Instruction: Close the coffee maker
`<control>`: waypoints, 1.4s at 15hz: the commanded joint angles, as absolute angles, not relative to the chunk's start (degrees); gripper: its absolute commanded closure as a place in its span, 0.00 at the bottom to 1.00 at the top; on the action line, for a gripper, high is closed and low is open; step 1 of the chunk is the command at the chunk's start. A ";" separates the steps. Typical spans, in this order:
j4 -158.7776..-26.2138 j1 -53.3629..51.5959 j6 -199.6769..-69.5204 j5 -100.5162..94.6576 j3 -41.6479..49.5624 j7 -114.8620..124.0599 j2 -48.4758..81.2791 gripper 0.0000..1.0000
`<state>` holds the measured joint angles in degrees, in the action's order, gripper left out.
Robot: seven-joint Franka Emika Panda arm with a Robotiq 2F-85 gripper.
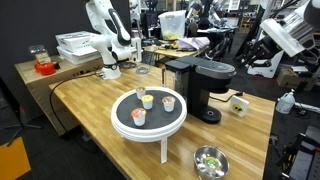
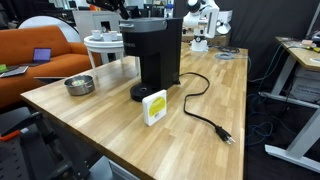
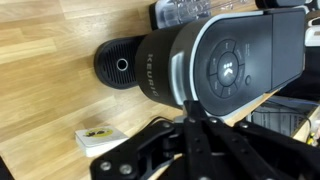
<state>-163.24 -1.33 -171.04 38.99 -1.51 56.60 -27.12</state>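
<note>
Wooden table [image 1: 90,108] under black boxy coffee maker [image 1: 200,88]

An exterior view looks down from a raised spot beyond one edge of the wooden bench [image 1: 250,135], far enough back to take in most of its top, with the coffee maker [image 1: 200,85] mid-frame. An exterior view sits low and close off a bench [image 2: 200,150] corner, looking along its length at the coffee maker [image 2: 152,55]. The wrist view hangs close above, facing down at a slant on the coffee maker [image 3: 230,60]. All three views share the machine and the small box [image 1: 239,103] [image 2: 153,107] [image 3: 98,138] beside it.
</note>
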 commanded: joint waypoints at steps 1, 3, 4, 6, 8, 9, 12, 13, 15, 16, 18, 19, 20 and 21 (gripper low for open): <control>-162.93 -1.72 -175.14 47.51 -3.08 54.86 -23.92 1.00; -162.38 -0.27 -175.93 49.74 -5.33 54.67 -23.86 1.00; -162.02 0.68 -176.24 49.93 -6.50 54.67 -24.10 1.00; -161.62 5.04 -176.65 47.23 -10.04 56.00 -25.73 1.00; -160.48 10.03 -176.38 45.82 -13.35 56.66 -28.00 1.00; -159.96 12.76 -175.66 45.48 -15.10 56.77 -29.31 1.00; -159.04 19.42 -172.73 46.21 -19.33 56.79 -34.04 1.00; -158.95 20.72 -171.46 46.46 -20.12 56.60 -35.65 1.00; -158.93 20.93 -168.23 47.08 -19.56 55.63 -39.25 0.81; -158.93 20.78 -166.21 46.66 -18.80 54.61 -41.04 0.71; -158.90 19.42 -168.53 46.47 -18.35 55.09 -39.93 0.63; -159.00 19.40 -167.76 46.48 -18.22 54.95 -41.22 0.82; -159.20 19.36 -167.77 46.48 -18.30 54.99 -41.46 0.74; -159.31 19.36 -167.79 46.48 -18.38 54.99 -41.19 0.67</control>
<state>-159.31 19.36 -167.79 46.48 -18.39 54.99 -41.16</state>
